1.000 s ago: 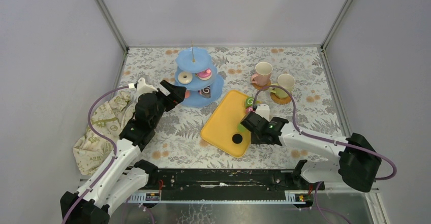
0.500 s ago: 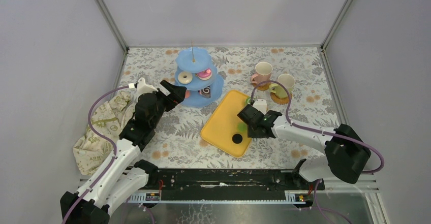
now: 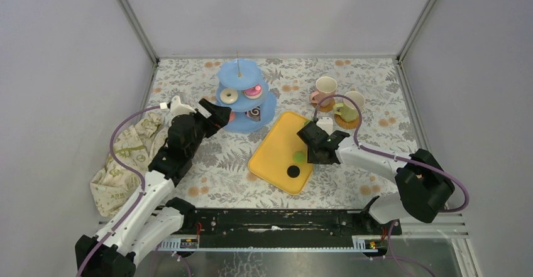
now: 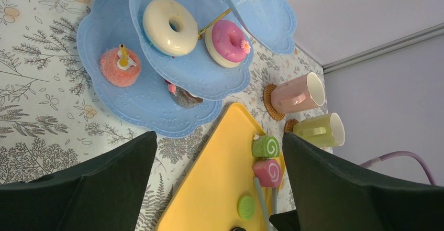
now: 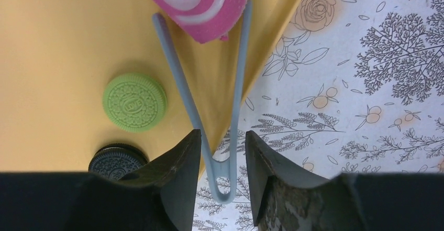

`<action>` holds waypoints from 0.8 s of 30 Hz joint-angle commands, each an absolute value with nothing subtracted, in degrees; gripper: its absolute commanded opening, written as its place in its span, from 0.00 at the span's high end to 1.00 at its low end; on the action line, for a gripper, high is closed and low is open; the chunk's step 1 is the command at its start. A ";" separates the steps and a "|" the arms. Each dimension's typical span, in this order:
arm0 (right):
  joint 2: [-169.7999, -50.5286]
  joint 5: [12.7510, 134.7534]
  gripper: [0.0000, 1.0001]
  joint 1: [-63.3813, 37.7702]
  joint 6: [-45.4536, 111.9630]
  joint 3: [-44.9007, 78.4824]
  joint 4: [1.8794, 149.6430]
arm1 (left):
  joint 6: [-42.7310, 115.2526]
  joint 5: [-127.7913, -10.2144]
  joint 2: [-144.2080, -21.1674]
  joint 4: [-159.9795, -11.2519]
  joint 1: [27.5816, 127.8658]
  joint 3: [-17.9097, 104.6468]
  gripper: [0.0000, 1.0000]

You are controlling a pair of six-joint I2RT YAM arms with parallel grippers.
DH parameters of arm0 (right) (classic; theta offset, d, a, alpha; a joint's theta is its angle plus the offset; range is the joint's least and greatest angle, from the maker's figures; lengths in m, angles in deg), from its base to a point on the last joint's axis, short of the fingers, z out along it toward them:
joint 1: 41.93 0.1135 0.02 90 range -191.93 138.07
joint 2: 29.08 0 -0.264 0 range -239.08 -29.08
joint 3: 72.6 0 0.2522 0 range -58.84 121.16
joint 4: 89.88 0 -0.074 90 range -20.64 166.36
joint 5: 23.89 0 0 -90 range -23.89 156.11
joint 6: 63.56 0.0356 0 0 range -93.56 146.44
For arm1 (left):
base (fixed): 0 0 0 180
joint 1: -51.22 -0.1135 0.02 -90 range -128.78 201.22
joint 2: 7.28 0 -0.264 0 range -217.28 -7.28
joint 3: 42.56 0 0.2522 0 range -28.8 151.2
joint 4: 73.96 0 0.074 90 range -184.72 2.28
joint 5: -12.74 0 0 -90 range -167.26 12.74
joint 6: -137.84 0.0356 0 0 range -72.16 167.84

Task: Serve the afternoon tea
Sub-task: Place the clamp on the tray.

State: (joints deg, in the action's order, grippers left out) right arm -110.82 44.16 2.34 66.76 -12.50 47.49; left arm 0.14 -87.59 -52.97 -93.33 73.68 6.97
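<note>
Right gripper (image 5: 222,147) has its jaws partly open around the bend of the blue tongs (image 5: 239,84). The tong tips straddle the pink swirl roll (image 5: 201,0) straight ahead on the yellow tray (image 5: 63,42). Green cookie (image 5: 134,102) and black cookie (image 5: 116,160) sit just left of the jaws. Left gripper (image 4: 219,136) hangs wide open, holding nothing, with the blue stand (image 4: 141,100) just ahead.

Two white-and-black arms on a black base rail (image 3: 270,219)

From the rail's left end comes the left arm (image 3: 154,186), from its right end the right arm (image 3: 371,159): white link shells, chunky black joint housings, a lilac cable (image 3: 115,140) looping beside each. The fingers (image 5: 173,178) are matte black wedges.
</note>
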 commanded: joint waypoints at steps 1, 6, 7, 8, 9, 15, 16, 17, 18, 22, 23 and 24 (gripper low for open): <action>-111.87 43.25 0.56 0.85 65.10 -9.61 49.50 | 0.12 -87.01 -53.26 -89.31 73.90 6.79 0.03; -113.42 45.00 0.56 -0.52 63.57 -8.59 50.24 | 0.03 -86.94 -53.74 -89.05 73.90 6.80 0.03; -113.29 45.20 0.56 -0.53 63.39 -8.41 49.91 | 0.09 -86.88 -53.74 -89.11 73.90 6.82 0.03; -112.75 45.34 0.56 -0.54 63.40 -8.53 49.84 | 0.11 -86.85 -53.77 -89.09 73.85 6.87 0.03; -111.90 45.53 0.54 -0.60 63.32 -9.00 50.15 | 0.12 -86.93 -53.69 -88.99 73.86 6.84 0.03; -107.87 46.62 0.43 -0.54 62.47 -10.21 49.96 | -0.26 -86.58 -53.82 -88.38 73.77 6.39 0.03; -107.91 46.94 0.42 -0.54 62.39 -10.36 49.73 | -0.32 -86.44 -54.05 -88.24 73.74 6.36 0.03; -108.00 47.27 0.42 -0.54 62.43 -10.50 49.54 | -0.32 -86.25 -54.24 -88.25 73.73 6.42 0.03; -108.01 47.35 0.42 -0.54 62.59 -10.83 49.47 | -0.32 -86.21 -54.32 -88.17 73.72 6.43 0.03; -107.83 48.53 0.41 -0.56 63.38 -13.14 50.38 | -0.21 -86.58 -53.78 -88.21 73.72 6.21 0.03; -107.79 48.75 0.41 -0.54 63.71 -13.73 50.54 | -0.23 -86.58 -53.78 -88.20 73.72 6.18 0.03; -107.69 48.86 0.41 -0.54 64.04 -14.32 50.78 | -0.24 -86.55 -53.73 -88.23 73.72 6.18 0.03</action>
